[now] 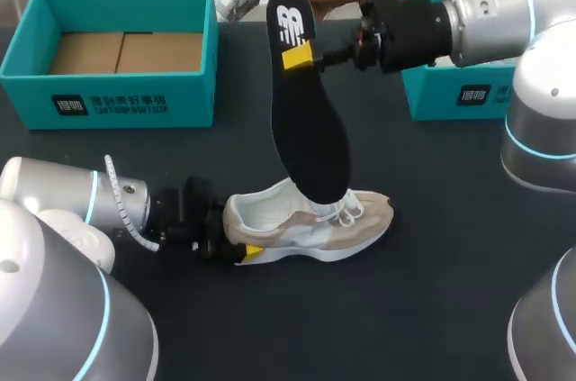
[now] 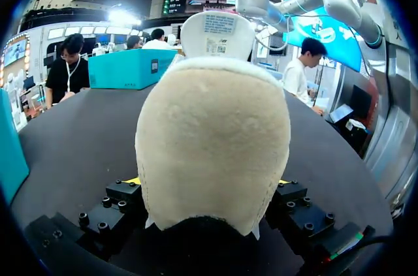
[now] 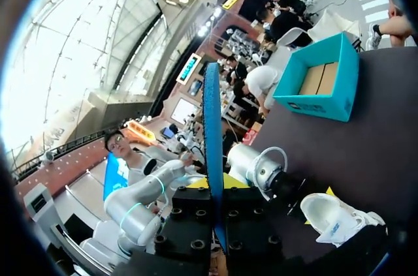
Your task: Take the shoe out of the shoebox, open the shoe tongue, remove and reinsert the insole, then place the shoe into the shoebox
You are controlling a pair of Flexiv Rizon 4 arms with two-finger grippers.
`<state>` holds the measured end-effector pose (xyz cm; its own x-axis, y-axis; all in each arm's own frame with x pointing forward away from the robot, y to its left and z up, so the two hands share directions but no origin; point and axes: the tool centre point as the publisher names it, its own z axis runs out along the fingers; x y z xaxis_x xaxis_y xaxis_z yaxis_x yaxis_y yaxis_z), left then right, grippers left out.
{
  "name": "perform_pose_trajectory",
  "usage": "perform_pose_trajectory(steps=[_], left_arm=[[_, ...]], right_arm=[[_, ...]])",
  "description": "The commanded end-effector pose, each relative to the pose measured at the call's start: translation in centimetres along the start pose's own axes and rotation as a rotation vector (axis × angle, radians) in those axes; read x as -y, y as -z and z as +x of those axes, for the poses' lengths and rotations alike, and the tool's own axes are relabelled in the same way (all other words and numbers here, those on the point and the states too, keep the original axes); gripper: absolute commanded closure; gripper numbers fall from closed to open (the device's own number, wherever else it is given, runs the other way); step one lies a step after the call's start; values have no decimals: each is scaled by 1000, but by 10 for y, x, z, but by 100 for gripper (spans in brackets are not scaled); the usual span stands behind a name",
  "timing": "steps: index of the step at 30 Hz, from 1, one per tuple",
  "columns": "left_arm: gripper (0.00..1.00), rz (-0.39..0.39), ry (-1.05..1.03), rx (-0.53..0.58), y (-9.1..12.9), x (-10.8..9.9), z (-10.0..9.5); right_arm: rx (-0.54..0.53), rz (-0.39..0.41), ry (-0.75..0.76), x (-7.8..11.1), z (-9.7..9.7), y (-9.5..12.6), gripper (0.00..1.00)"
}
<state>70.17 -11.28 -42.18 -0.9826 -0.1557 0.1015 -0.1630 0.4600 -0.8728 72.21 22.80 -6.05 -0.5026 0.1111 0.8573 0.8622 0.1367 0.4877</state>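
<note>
A beige and white shoe (image 1: pixel 306 223) lies on its sole on the dark table, toe pointing right. My left gripper (image 1: pixel 232 232) is at its heel; in the left wrist view the heel (image 2: pixel 212 152) fills the space between the fingers and touches both. My right gripper (image 1: pixel 301 58) is shut on a black insole (image 1: pixel 306 111), held nearly upright with its lower end in the air above the shoe. In the right wrist view the insole (image 3: pixel 212 158) stands edge-on between the fingers of that gripper (image 3: pixel 215 188), with the shoe (image 3: pixel 339 217) at the lower right. The open teal shoebox (image 1: pixel 108 93) stands at the back left.
A second teal box (image 1: pixel 450 93) sits at the back right, under my right arm. Dark table surface lies in front of the shoe and between the two boxes. A person's legs and shoe show past the far edge.
</note>
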Motion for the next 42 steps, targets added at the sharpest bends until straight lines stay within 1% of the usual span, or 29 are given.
perform_pose_trajectory(steps=[1,5,10,13,19,24,27,31,35,42], left_arm=[[100,-3,1,2,-3,-8,1],[100,-3,1,2,-3,-8,1],[100,-3,1,2,-3,-8,1],[100,-3,1,2,-3,-8,1],[100,-3,1,2,-3,-8,1],[100,-3,1,2,-3,-8,1],[100,-3,1,2,-3,-8,1],[100,-3,1,2,-3,-8,1],[100,-3,1,2,-3,-8,1],[100,-3,1,2,-3,-8,1]], right_arm=[[11,-70,18,14,14,14,100],[34,-78,21,16,25,20,100],[26,-106,45,21,34,25,100],[13,-126,83,23,39,28,100],[-11,-118,197,22,48,31,100],[-4,-85,235,22,53,31,100],[-3,-85,228,24,54,33,100],[-16,-102,242,29,59,37,100],[-1,-125,246,33,64,42,100],[0,-124,260,34,66,44,100]])
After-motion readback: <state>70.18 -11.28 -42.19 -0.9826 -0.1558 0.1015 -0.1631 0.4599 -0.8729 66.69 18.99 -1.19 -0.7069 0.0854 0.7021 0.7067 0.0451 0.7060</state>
